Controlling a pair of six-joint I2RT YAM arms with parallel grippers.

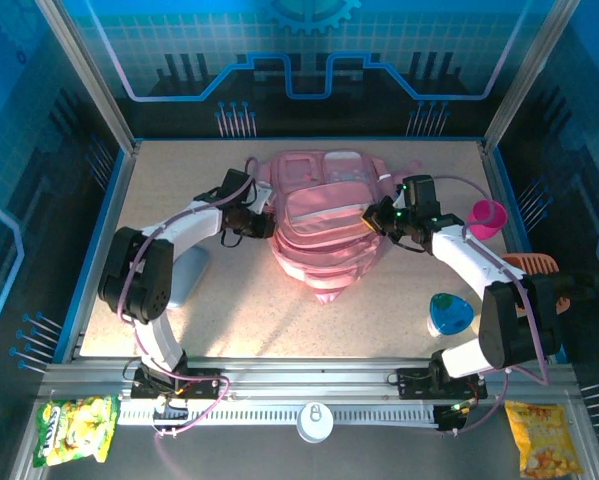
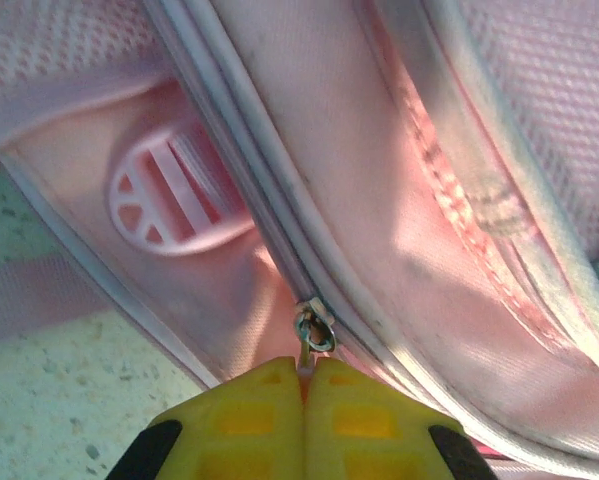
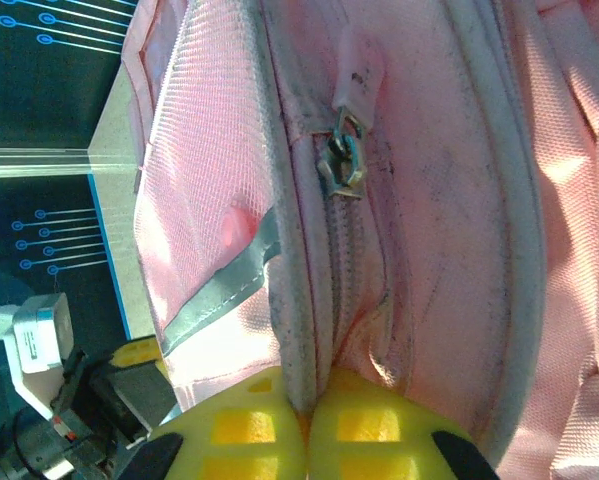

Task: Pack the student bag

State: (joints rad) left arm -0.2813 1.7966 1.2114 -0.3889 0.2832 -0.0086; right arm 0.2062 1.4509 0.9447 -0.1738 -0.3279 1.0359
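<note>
Top: large soft pink fabric backpack [image 1: 324,225] lies mid-table [image 1: 169,190], towards the far side; left gripper [image 1: 263,222] at its left flank, right gripper [image 1: 376,216] at its right.
Left wrist: gripper pressed together, pinching the metal zip pull [image 2: 314,330].
Right wrist: gripper pressed together, pinching the pale zip seam [image 3: 309,300].

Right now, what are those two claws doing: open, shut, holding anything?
Left gripper: shut, pinching a zip pull on the student bag.
Right gripper: shut, pinching the bag's seam below a zip slider.

Arms bent inward, left fingers [image 2: 244,425] pinched together, right fingers [image 3: 244,430] apparently likewise
</note>
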